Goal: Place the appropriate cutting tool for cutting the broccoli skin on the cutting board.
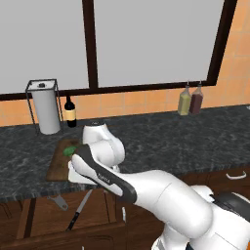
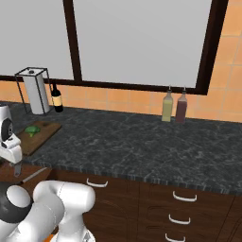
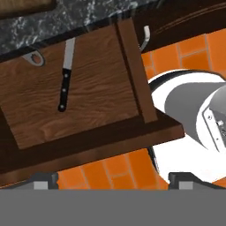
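In an open drawer [image 3: 84, 92] below the dark stone counter [image 1: 161, 141], the slim knife [image 3: 65, 75] is seen lying flat on the wooden floor, its silvery blade toward the counter edge and its black handle toward the drawer front. A grey peeler [image 1: 59, 202] is seen just beside it, close to the blade end but apart from it. The gripper [image 3: 112, 178] is held above the drawer front, well apart from the knife; its two fingertips are seen spread wide with nothing between them, so the hand is empty and its jaws stand apart.

On the counter above, the cutting board [image 1: 57, 166] is seen with the broccoli [image 1: 71, 150] resting at its far end, near a paper towel holder [image 1: 45, 106] and a dark bottle [image 1: 71, 112].

The step in hand is judged to be the approach to the knife, with the task hardly begun. A clean pick is best served if the hand is brought over the handle rather than the blade, and the fingers are turned so that they close across its narrow width. The peeler should be left undisturbed, and the descent should be kept inside the drawer walls. Enough lift is needed afterward for the counter edge to be cleared before the board's bare near half is reached.
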